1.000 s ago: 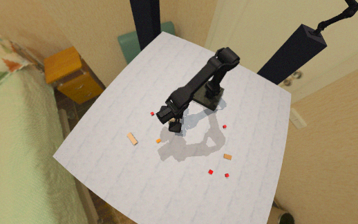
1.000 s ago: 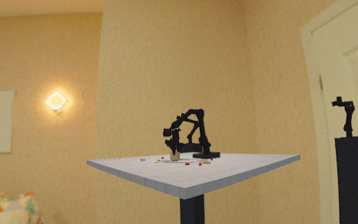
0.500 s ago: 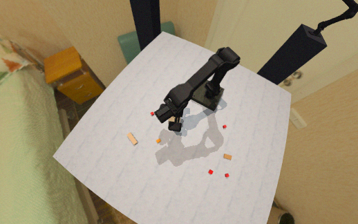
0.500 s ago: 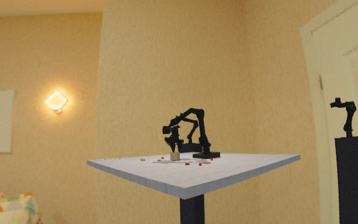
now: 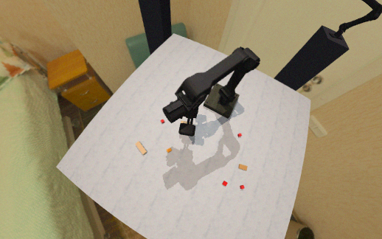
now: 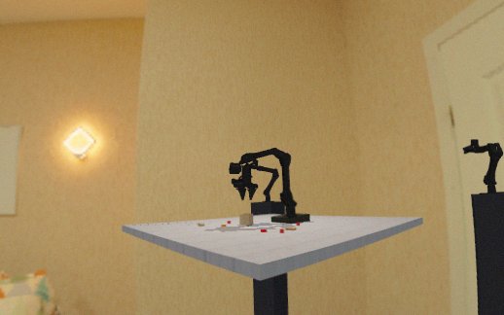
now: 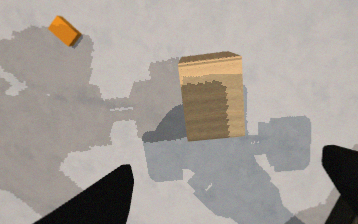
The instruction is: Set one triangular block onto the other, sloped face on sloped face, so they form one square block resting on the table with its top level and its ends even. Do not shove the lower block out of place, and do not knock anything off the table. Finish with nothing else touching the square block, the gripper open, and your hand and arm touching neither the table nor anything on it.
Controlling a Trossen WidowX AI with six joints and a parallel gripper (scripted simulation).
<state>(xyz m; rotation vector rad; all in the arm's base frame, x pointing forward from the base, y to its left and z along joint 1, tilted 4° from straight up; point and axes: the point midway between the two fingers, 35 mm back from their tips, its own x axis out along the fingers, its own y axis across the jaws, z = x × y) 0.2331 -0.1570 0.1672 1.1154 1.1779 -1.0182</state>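
We judge this to be the closing step: the pair looks stacked, and what remains is getting clear. From the left in the wrist view, one dark jaw stands at seven o'clock. The square block point(image 5: 183, 122) point(image 6: 246, 220) point(image 7: 212, 100) sits near twelve, upright on the table point(image 5: 110, 177) point(image 6: 195, 243) point(image 7: 280, 30), and the other jaw shows at four. The jaws are spread wide with nothing between them, above the block and apart from it. The next move, we think, is to keep the arm point(image 5: 199, 82) point(image 6: 285, 180) high and wide open, drawing away without grazing the top. We cannot tell whether both ends are exactly even.

Left to right for materials, an orange block point(image 5: 169, 150) point(image 6: 223, 226) point(image 7: 64, 31), smooth and oblong, lies at ten o'clock in the wrist view. Then comes our square block, tan and wood-grained, crisp-edged, with a thin seam line near its far edge. The table beneath is pale, faintly streaked; the jaws are matt black and tapered.
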